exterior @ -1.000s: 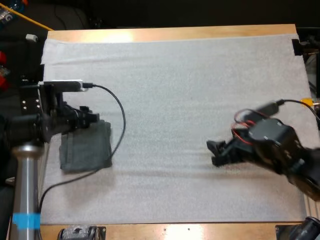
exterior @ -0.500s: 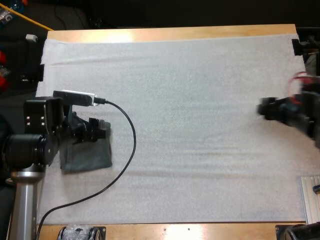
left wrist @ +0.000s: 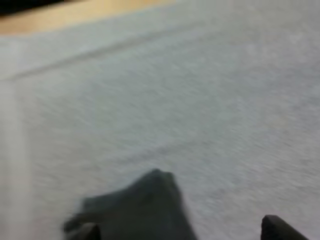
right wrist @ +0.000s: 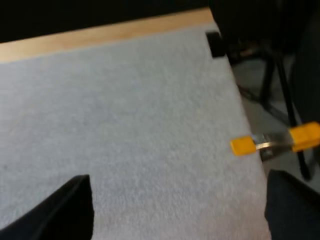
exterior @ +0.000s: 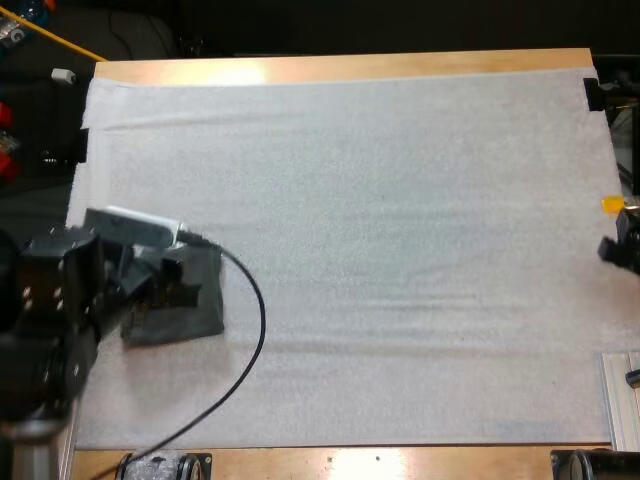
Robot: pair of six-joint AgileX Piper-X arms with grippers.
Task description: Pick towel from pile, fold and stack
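A dark grey-green folded towel (exterior: 198,308) lies on the white mat (exterior: 380,200) near its left edge. My left gripper (exterior: 182,282) hovers over the towel. In the left wrist view its fingers (left wrist: 280,230) stand wide apart, and a raised corner of the towel (left wrist: 142,210) sits between them, closer to one finger and not pinched. My right gripper (exterior: 618,250) is at the mat's far right edge. In the right wrist view its fingertips (right wrist: 67,210) are spread over bare mat (right wrist: 125,110) with nothing between them.
An orange clamp (right wrist: 275,142) sticks out at the mat's right edge, close to the right gripper. A black clip (right wrist: 216,44) holds the far right corner. A wooden table border (exterior: 340,66) runs along the far side.
My right arm has pulled back from the mat's right-middle to its right edge. The left arm has shifted up and nearer over the towel, which has stayed in place.
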